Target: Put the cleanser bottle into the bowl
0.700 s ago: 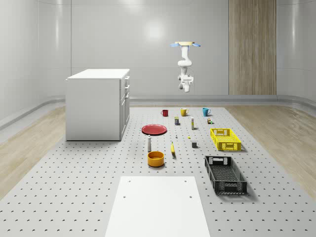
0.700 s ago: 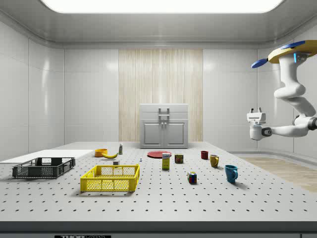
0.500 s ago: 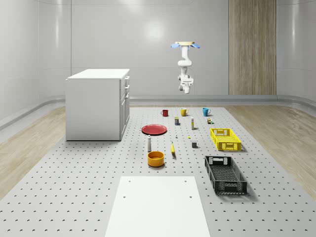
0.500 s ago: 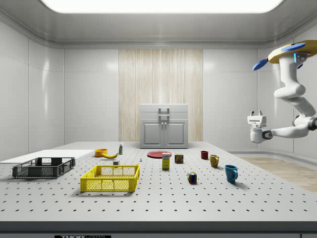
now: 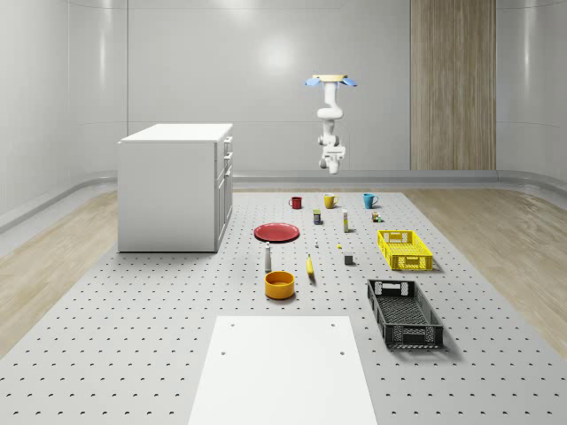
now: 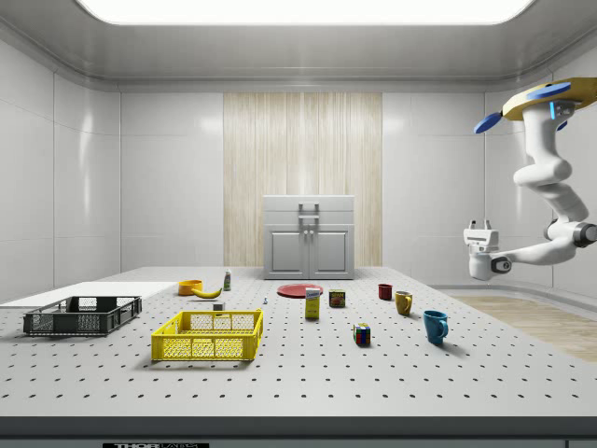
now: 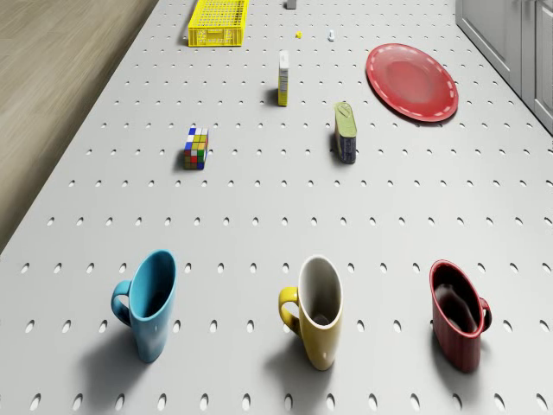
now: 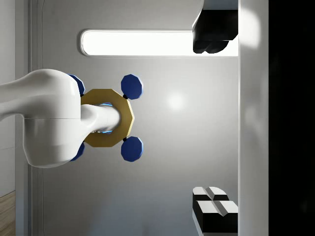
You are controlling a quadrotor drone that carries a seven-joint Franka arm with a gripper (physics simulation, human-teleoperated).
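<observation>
Hovering: drone (image 5: 331,81) high beyond worktop's far edge, behind mugs; gripper (image 6: 478,227) upturned, fingers wide apart, holding nothing; bottle (image 5: 267,258) upright mid-worktop, just behind bowl (image 5: 279,284); approach prob. not yet begun.

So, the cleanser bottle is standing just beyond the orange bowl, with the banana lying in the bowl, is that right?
Not quite: the banana lies on the table beside the orange bowl, not in it. The cleanser bottle does stand just beyond the bowl. The whole-scene view shows this.
</observation>
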